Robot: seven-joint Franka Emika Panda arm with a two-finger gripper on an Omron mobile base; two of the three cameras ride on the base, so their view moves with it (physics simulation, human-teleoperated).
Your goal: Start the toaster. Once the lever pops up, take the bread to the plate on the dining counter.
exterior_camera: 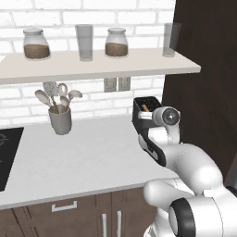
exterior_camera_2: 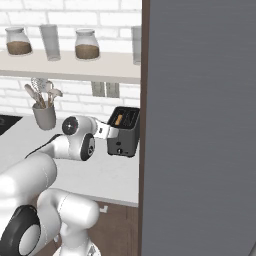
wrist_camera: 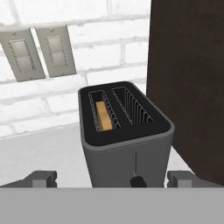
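Observation:
The black toaster [wrist_camera: 124,140] stands on the white worktop against the brick wall, right beside a dark tall cabinet; it also shows as the toaster [exterior_camera: 147,106] and the toaster [exterior_camera_2: 124,132] in the base views. The tan bread [wrist_camera: 103,116] sits low in its left slot, and the right slot is empty. A dark lever knob [wrist_camera: 138,180] sits low on the toaster's near face. My gripper [wrist_camera: 113,178] is open, level with that face, with both fingertips in front of it. The plate and the dining counter are out of view.
A grey utensil cup [exterior_camera: 60,119] stands at the back left of the worktop and a black cooktop [exterior_camera: 7,152] at its left edge. A shelf [exterior_camera: 92,67] with jars and glasses hangs above. The dark cabinet [exterior_camera: 203,92] closes off the right. Two wall switches [wrist_camera: 37,54] sit behind the toaster.

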